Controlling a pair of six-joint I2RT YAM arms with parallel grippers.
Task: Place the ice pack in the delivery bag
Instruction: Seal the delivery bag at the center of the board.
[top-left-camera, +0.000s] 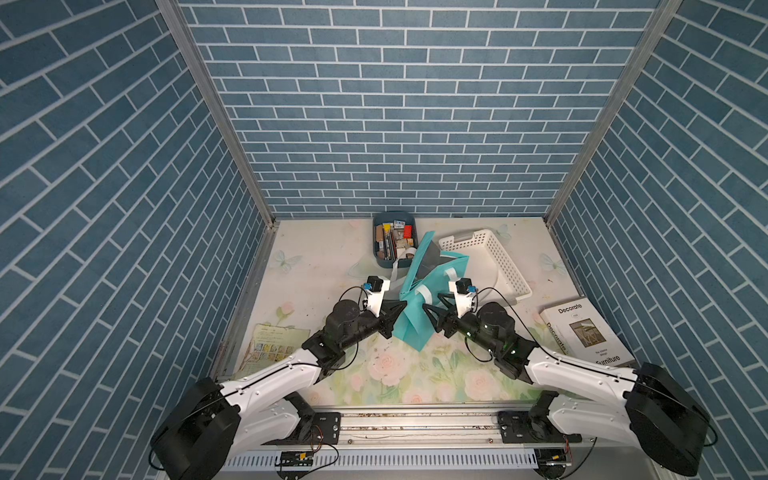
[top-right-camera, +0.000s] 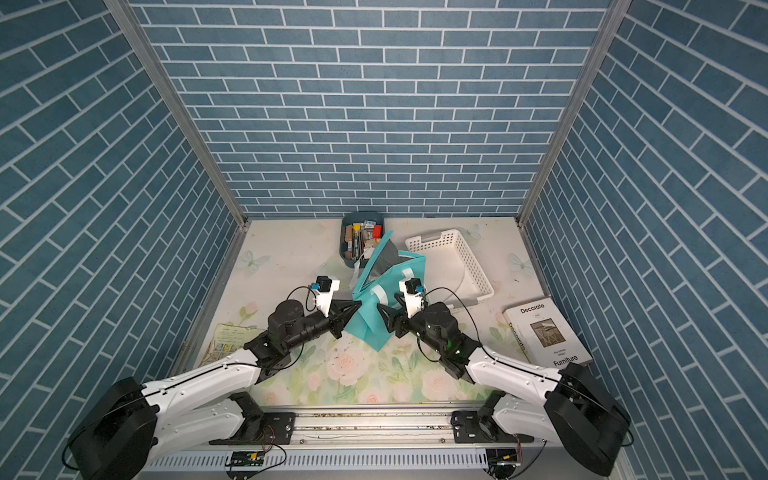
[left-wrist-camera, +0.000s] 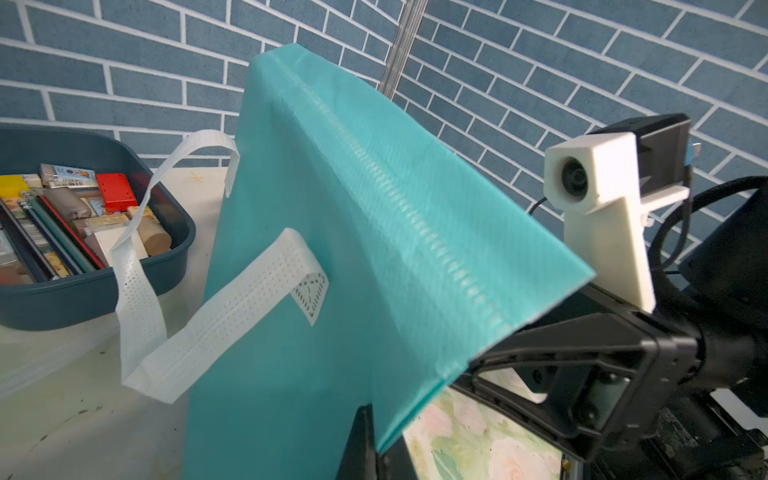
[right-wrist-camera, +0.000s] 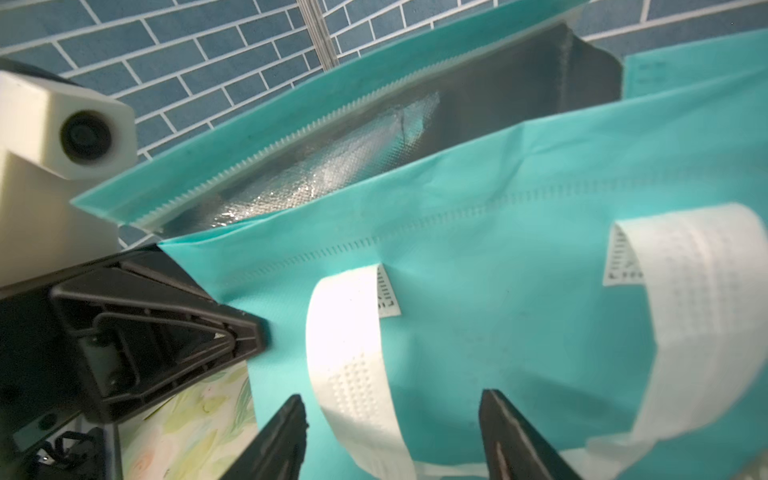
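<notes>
The left tool (left-wrist-camera: 377, 451) is clenched on a side edge of the teal delivery bag (top-left-camera: 415, 324). The bag stands on the floral surface (top-left-camera: 316, 266) between both arms, its mouth showing silver foil lining (right-wrist-camera: 311, 183). The right tool (right-wrist-camera: 392, 440) is released, with a white strap handle (right-wrist-camera: 345, 374) between its spread jaws. A dark blue bin (top-left-camera: 380, 259) sits just behind the bag.

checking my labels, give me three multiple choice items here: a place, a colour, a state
1. The white perforated basket sits on which side of the delivery bag? A robot's left B robot's right C inside it
2. The bag's lining is: A silver B red C yellow
3. The left end effector is: A open B shut on the bag C shut on the basket
Answers: B, it lies right of the bag in a top view; A, the foil shines silver; B, its tip pinches the bag's edge.
</notes>
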